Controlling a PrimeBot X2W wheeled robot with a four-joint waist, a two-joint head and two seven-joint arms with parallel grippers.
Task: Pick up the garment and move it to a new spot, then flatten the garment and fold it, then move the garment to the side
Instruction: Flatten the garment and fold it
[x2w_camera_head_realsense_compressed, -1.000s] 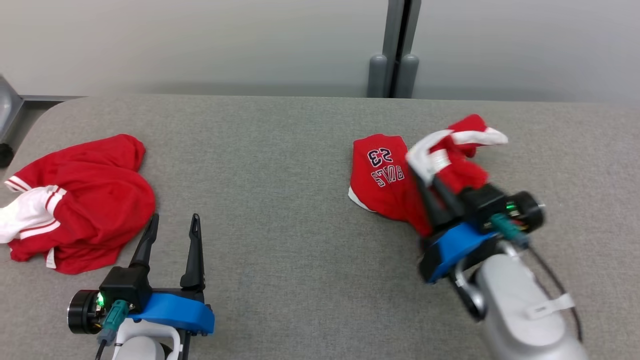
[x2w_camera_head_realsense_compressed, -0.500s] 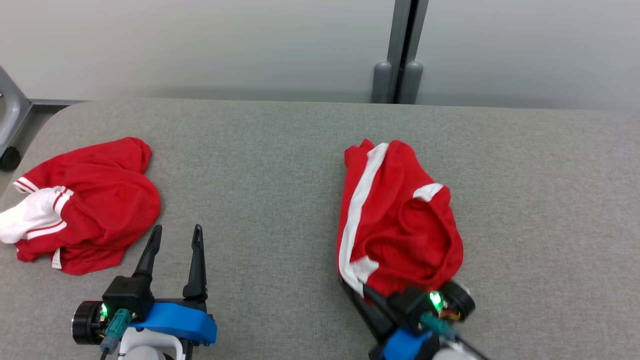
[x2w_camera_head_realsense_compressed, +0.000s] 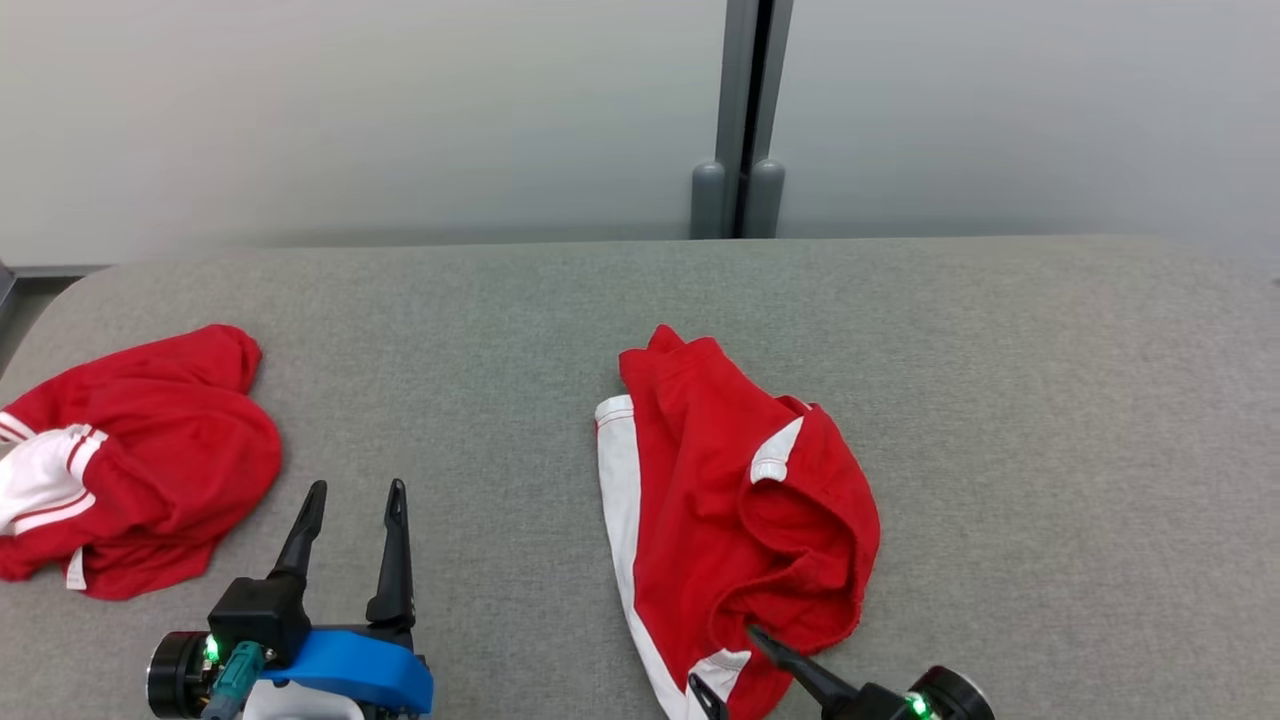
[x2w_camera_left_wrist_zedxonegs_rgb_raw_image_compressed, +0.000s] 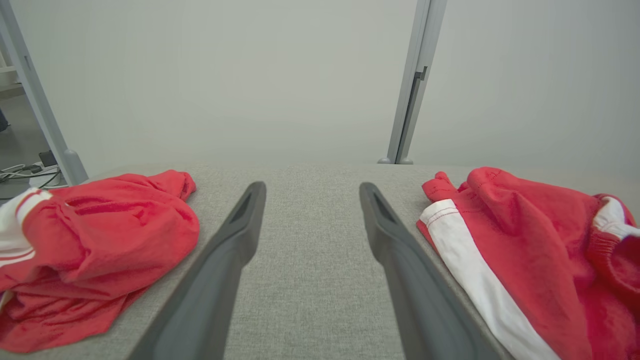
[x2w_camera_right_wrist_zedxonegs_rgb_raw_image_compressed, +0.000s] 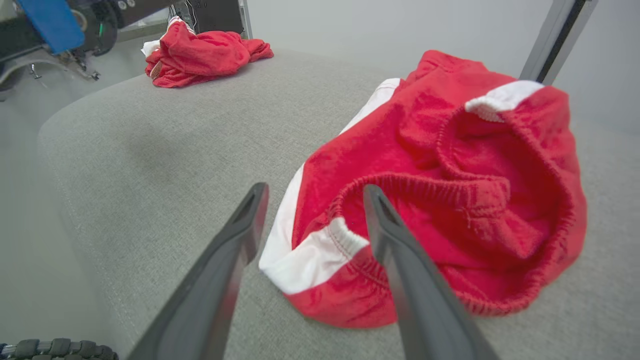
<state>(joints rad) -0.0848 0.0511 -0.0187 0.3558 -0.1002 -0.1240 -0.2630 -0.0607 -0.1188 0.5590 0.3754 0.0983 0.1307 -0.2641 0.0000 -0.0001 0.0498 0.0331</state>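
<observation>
On the table, toward its front edge: the red shorts (x2w_camera_head_realsense_compressed: 720, 500) lay in a loose heap, resting free on the grey table (x2w_camera_head_realsense_compressed: 1000, 350).
Long axis: it ran from the table's front toward its back, with the white side stripe along the left and the elastic waistband gaping at the front end.
Right gripper (x2w_camera_head_realsense_compressed: 722, 655): it was at the table's front edge, jaws spread wide and holding nothing. One finger was over the waistband's white corner and the other over the red cloth. Whether either touched the cloth could not be told.
Left gripper (x2w_camera_head_realsense_compressed: 357, 485): it was wide open and empty over the table's front left, well apart from the shorts.
Other cloth: a second red garment (x2w_camera_head_realsense_compressed: 130, 460) lay bunched at the table's left end.
Nearer arm: the right, by far.
Step, as judged: the shorts looked placed but not yet flattened. Spreading the waistband across the table's width probably came next, with the right arm taking hold.
</observation>
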